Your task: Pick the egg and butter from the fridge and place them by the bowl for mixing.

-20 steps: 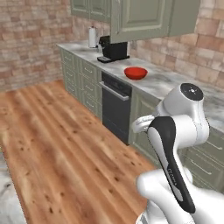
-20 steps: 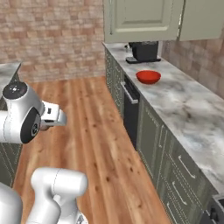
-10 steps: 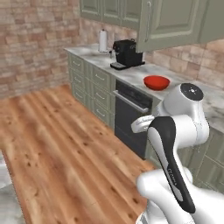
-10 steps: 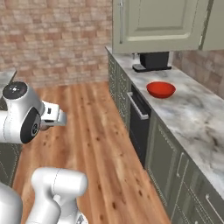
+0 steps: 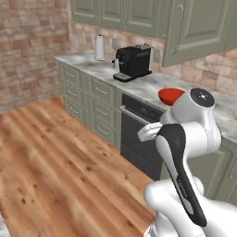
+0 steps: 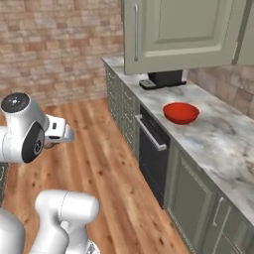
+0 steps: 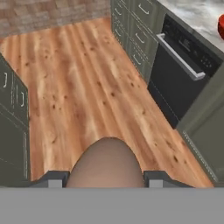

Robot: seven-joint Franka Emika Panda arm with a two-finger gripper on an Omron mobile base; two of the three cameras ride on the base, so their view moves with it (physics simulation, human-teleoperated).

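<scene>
End effector [image 7: 106, 181]: in my hand view only the two finger tips [image 7: 51, 179] rise above the lower edge, clamped on either side of the egg.
Egg [image 7: 106, 164]: brownish-pink, held between those tips; its lower part is cut off, so I cannot see the contact points.
Arm: in both base views the white body covers the hand, and I cannot make out the fingers there.
Bowl [image 6: 181, 112]: red, upright on the marble bench [image 6: 218, 134], well apart from the egg; in the left base view the arm hides only its right edge.
Oven [image 7: 181, 74]: dark door below the bench, beside the green cabinets.
Coffee machine [image 5: 133, 62]: black, farther along the bench; partly behind a wall cabinet door [image 6: 178, 32] in the right base view.
</scene>
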